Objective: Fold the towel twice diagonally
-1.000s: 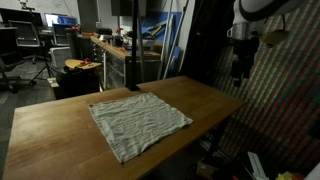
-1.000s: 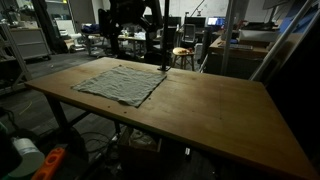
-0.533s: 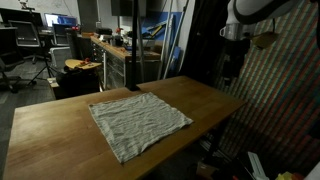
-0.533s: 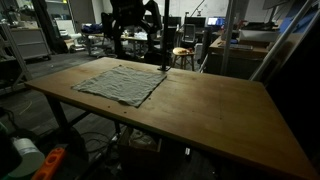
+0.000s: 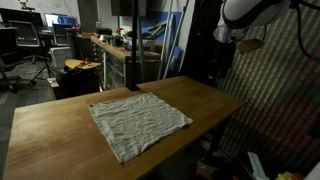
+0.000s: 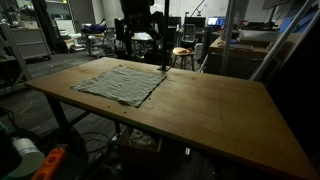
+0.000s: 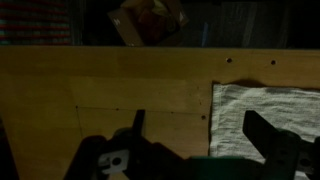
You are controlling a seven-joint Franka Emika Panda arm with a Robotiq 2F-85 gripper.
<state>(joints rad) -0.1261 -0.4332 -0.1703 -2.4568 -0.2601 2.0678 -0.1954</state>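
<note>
Fingers (image 7: 262, 135) spread wide, nothing held. Towel (image 5: 140, 125) lies flat, unfolded and wrinkled, roughly mid-tabletop (image 5: 50, 125). In an exterior view the fingers hang high near a tabletop edge, well apart from the towel. Wrist view: the towel's edge and corner fall between the fingers. One finger overlaps cloth in the picture, the other overlaps bare wood.
</note>
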